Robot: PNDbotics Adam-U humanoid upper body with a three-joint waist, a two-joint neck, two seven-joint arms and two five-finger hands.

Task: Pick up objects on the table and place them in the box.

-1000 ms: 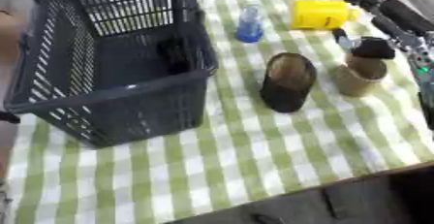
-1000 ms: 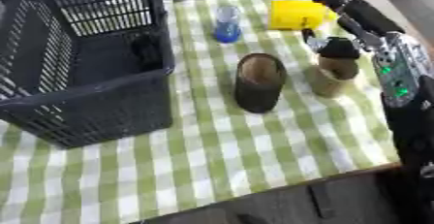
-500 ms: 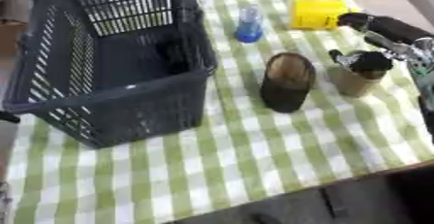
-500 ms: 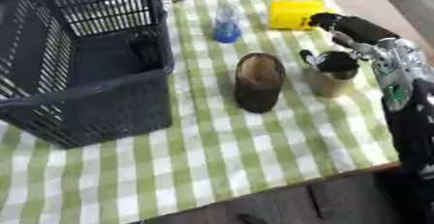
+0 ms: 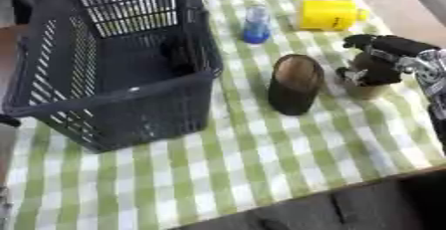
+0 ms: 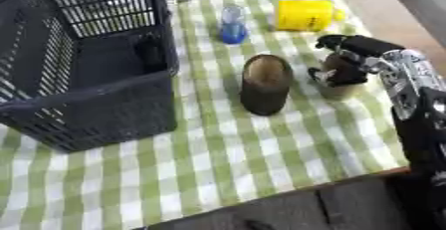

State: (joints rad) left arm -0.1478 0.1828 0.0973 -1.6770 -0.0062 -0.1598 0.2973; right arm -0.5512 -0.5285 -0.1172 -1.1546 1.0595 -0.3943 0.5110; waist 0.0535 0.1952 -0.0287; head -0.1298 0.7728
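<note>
Green-and-white checked cloth covers the table, with bare brown tabletop showing at the far right. On the left stands a big dark plastic basket with slatted walls (something dark lies inside it, too dim to name). Near the middle, just right of the basket, a dark brown cup stands on the cloth with its opening facing up. At the far right a yellow bottle lies on its side. Between it and the basket stands a small clear bottle with a blue base. On the right the right hand has its fingers spread round a small tan pot that stands on the cloth, beside the dark brown cup but apart from it.
</note>
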